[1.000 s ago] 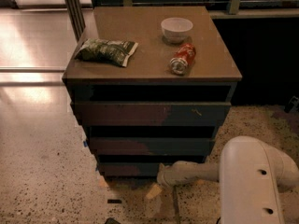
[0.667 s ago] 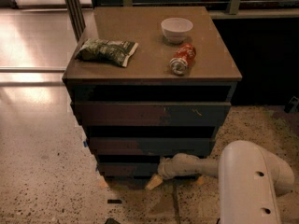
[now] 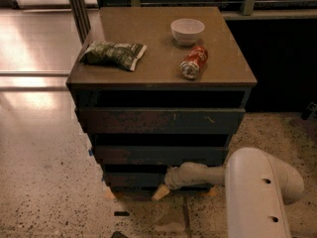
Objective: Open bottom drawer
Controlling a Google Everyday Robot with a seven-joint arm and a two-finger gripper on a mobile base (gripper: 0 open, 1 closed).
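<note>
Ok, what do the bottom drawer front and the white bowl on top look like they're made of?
The bottom drawer: probably painted or laminated wood, dark matte, scuffed and worn; could be metal. The gripper sits low at its front. The bowl: likely glazed ceramic, white with a soft sheen, though plastic is possible.

the bottom drawer (image 3: 131,179) is the lowest, slimmest front on the cabinet (image 3: 158,120); dark grey-black, scuffed, no handle; sits level and looks shut or maybe just barely cracked, hard to call in that shadow; the gripper (image 3: 162,188) is right at its front, near the middle of the lower edge
</note>
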